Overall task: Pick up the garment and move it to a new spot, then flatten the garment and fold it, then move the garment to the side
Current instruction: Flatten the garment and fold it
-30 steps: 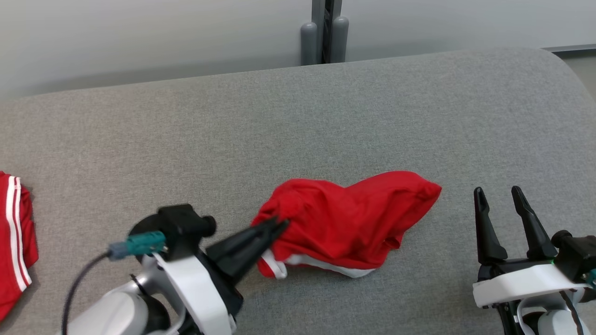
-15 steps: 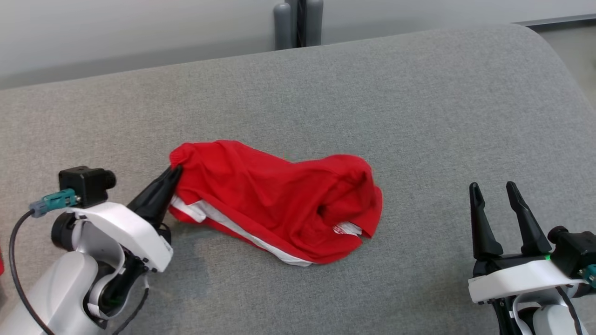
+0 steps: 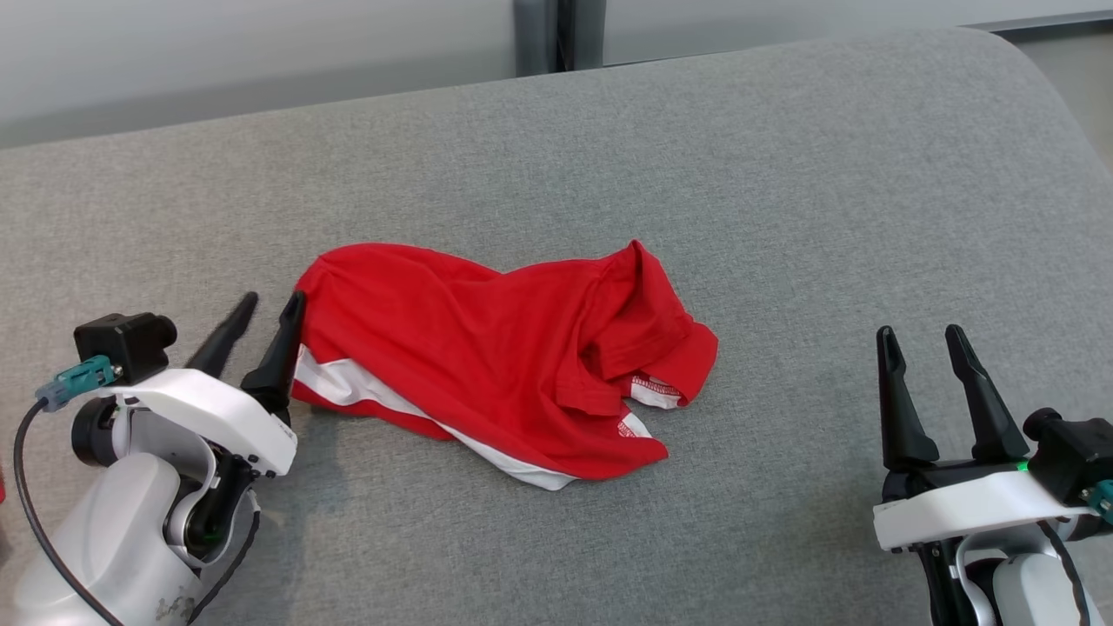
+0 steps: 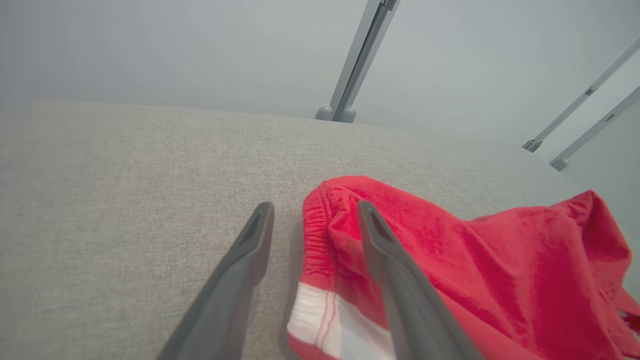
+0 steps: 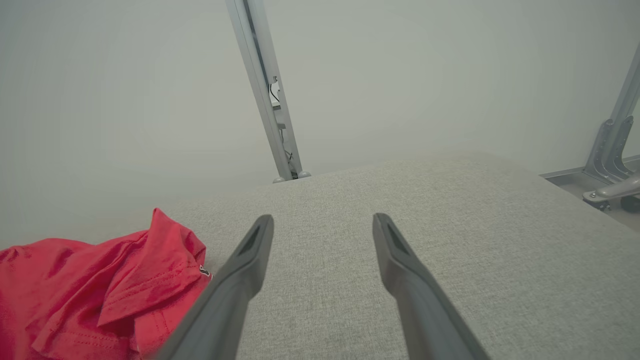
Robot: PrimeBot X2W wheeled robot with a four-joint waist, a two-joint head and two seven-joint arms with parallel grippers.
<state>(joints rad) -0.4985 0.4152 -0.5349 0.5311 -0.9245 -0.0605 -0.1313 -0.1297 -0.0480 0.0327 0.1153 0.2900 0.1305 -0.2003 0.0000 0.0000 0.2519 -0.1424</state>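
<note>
Left claw (image 3: 275, 300) has just let go. A moment back it was pinched shut on the edge of the red garment (image 3: 487, 348), dragging it leftward. Now its fingers are spread, with the nearer one right against that gathered edge. I'd guess this is the drop-off for the "new spot" step. The garment lies rumpled around the middle of the gray table (image 3: 783, 217), more stretched out than before. Right claw (image 3: 920, 335) is wide open, empty and well apart, probably parked until flattening.
</note>
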